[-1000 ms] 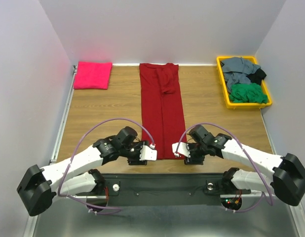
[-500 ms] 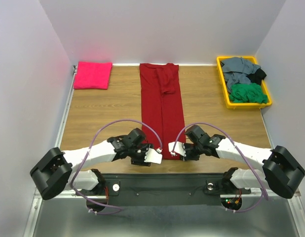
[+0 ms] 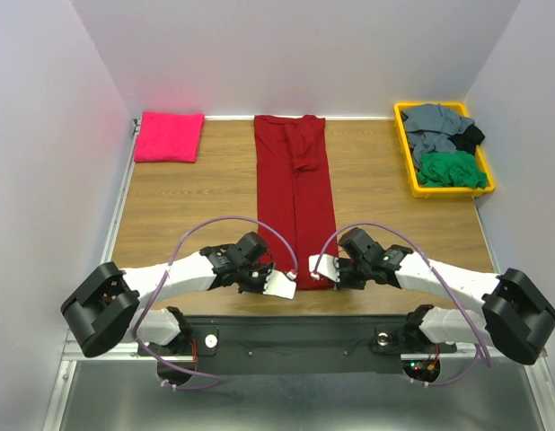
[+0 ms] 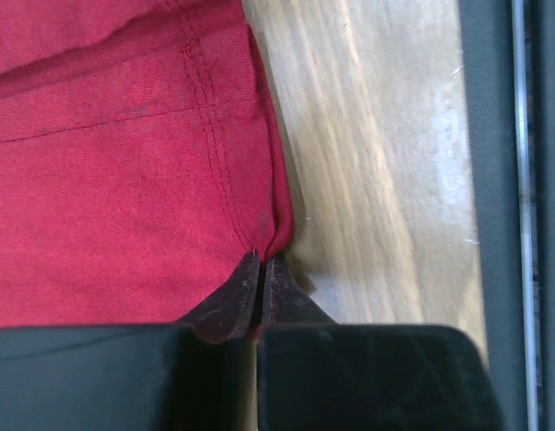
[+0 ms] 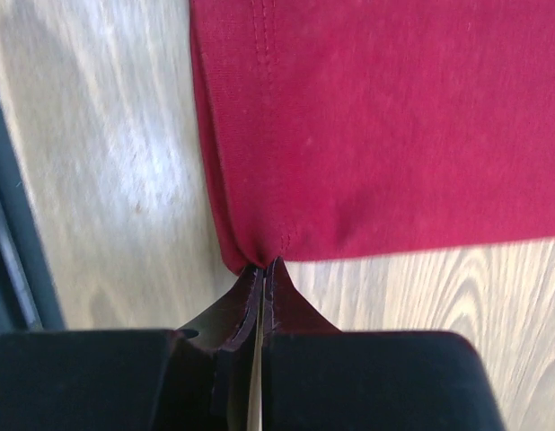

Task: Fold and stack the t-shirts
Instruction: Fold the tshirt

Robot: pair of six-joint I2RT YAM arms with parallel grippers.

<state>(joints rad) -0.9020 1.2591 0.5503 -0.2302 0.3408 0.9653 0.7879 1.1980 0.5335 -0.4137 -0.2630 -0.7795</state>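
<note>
Over in the far left corner of the wooden surface (image 3: 197,206) the hot-pink t-shirt (image 3: 168,136) lies folded and out of the way. In the last second both arms have closed on the hem of the crimson t-shirt (image 3: 295,193), which lies as a long narrow strip down the middle of the surface, from the far edge almost to the near one, sleeves tucked in. The left hand (image 4: 262,274) now looks clenched on the strip's near left corner, a nub of red cloth caught between its tips. The right hand (image 5: 262,274) is likewise shut on the near right corner. To my eye that means the lengthwise folds are done, and the hem is held ready to be carried toward the collar for the crosswise fold. At the far right corner the yellow bin (image 3: 406,157) holds a jumble waiting its turn: grey shirts (image 3: 432,126) at the far end, a black one (image 3: 472,135) beside them, and a green one (image 3: 450,169) nearest us.
</note>
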